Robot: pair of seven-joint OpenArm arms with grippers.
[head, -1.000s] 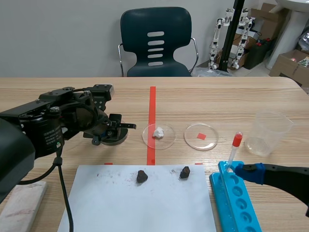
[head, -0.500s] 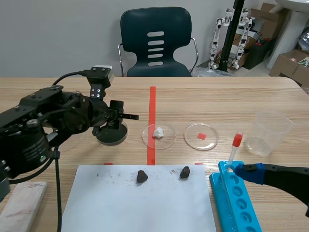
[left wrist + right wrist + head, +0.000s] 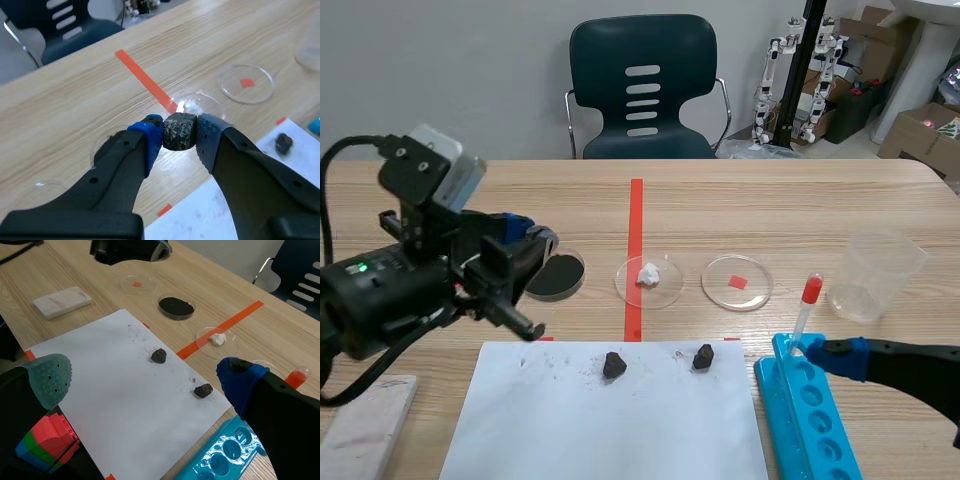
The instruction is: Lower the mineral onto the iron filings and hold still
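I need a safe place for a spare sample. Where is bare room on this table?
Crowded: the row from filings dish to cup. Bare: the wood beyond that row, toward the chair, and the white sheet on the robot's side of its two dark stones.

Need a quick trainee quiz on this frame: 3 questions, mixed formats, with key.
1. True or false: the left gripper is shut on the mineral.
2. How many dark rocks lie on the white sheet? A) one B) two C) four
3. Fill in: the right gripper has nothing between its fingers and stands ____.

Key: 1 true; 2 B; 3 open.
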